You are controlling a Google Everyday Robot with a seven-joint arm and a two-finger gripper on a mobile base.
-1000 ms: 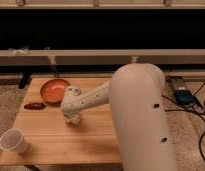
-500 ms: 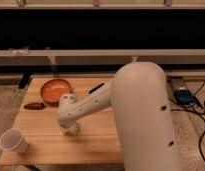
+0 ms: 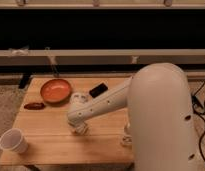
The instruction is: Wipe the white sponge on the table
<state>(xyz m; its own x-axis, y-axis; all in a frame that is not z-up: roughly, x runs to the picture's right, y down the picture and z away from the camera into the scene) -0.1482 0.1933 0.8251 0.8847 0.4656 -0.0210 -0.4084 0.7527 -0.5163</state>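
White sponge (image 3: 80, 129) under gripper (image 3: 79, 131), lower-centre tabletop (image 3: 56, 142).
Wiping step in hand; jaws' state impossible to tell; next, probably sliding across bare wood, avoiding paper cup (image 3: 13, 141).

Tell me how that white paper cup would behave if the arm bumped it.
The white paper cup stands upright near the table corner, probably light, so it likely tips or slides off easily. Its round wall would likely roll. The gripper is down at mid-table, apart from it.

The arm (image 3: 161, 115) hides the table's (image 3: 51, 137) right side; the gripper (image 3: 79, 129) covers whatever lies beneath it.
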